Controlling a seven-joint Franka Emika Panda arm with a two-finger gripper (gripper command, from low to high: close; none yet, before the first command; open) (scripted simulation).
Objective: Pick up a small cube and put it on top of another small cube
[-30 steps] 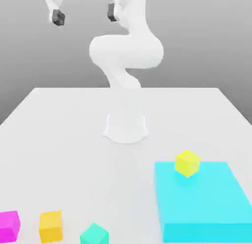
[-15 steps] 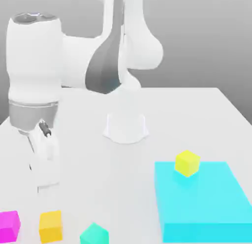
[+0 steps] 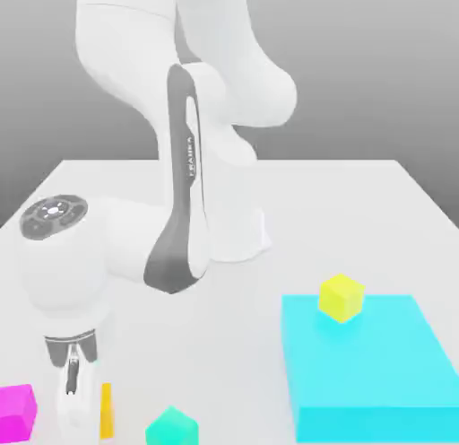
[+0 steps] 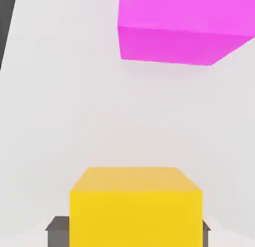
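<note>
Apparently at the picking-up step. In the exterior view, lowered to the orange cube (image 3: pixel 107 410), well out from the counter's (image 3: pixel 314 201) far edge, between the magenta cube (image 3: pixel 15 413) and the green cube (image 3: pixel 172 429). Can also see the yellow cube (image 3: pixel 341 298) on the cyan slab (image 3: pixel 372 353), near its far edge, toward the exterior view's left corner. In the hand view, lined up over the orange cube, with the magenta cube well apart. Can't tell whether the jaws are released or clenched on it. Next, judge the grip, secure it, lift straight, then set atop another small cube, unnamed by the task.
</note>
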